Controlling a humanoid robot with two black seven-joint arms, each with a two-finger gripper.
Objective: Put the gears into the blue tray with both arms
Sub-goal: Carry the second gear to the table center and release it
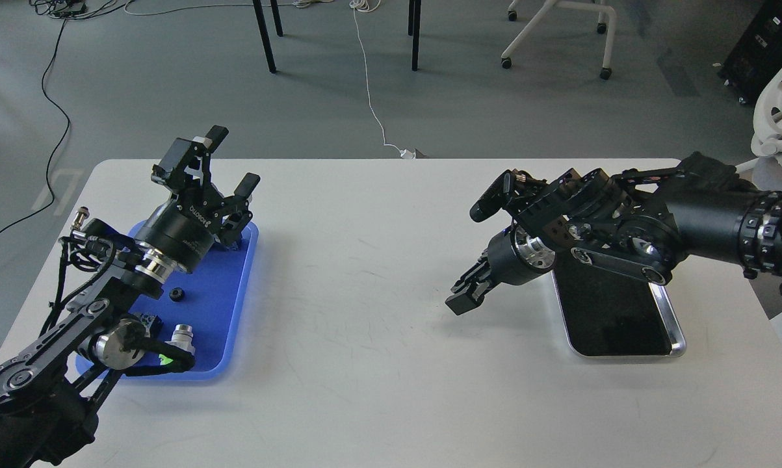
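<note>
One gear (177, 294) lies in the blue tray (234, 305) beneath the spread left pincer (231, 159). I cannot tell whether the right pincer (467, 296), over the counter (377, 364), pinches anything; a small gear could slip unseen.

A white table (377, 312) with rounded corners is carrying everything in front of me. Its top is showing faint scuff marks near the middle. On my left side, the blue tray (225, 305) is lying flat on the table, close to the left edge, with its long side running away from me. On my right side, a black tray with a silver rim (673, 325) is lying flat too, near the right edge. The two trays are sitting well apart, and between them the white top is showing bare.
</note>
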